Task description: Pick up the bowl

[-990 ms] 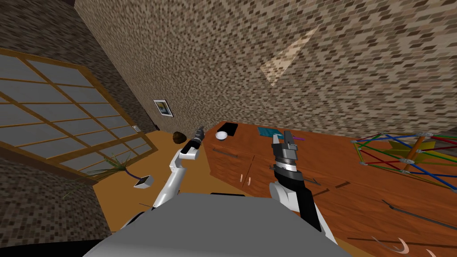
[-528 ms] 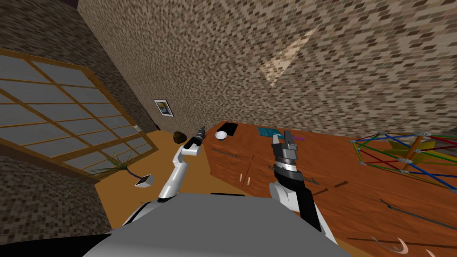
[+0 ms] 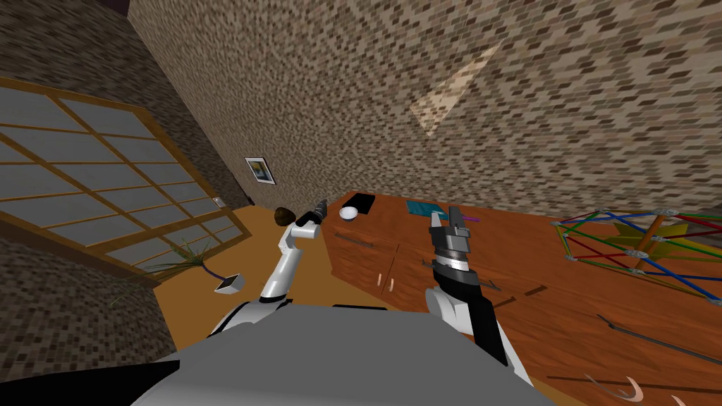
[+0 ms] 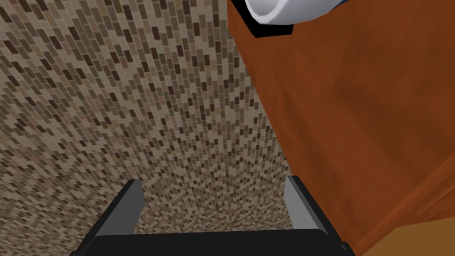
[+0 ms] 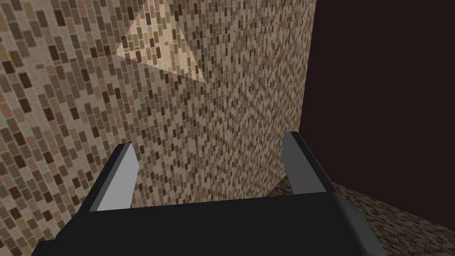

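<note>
Bowl [image 3: 348,213], small, white, round, sits ungrasped on the red-brown wooden cabinet [image 3: 402,224]. The left gripper [image 3: 321,208] hovers at the cabinet's edge, fingers apart; the right gripper [image 3: 446,218] is also spread. Grasp and lift remain.

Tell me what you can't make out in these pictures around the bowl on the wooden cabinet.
Bowl: too small in the head view to see inside; in the left wrist view the picture's edge cuts off all but part of its rim.
Black flat thing behind it: too small to name, or to tell whether they touch.
Teal thing farther along: too small to name.
</note>
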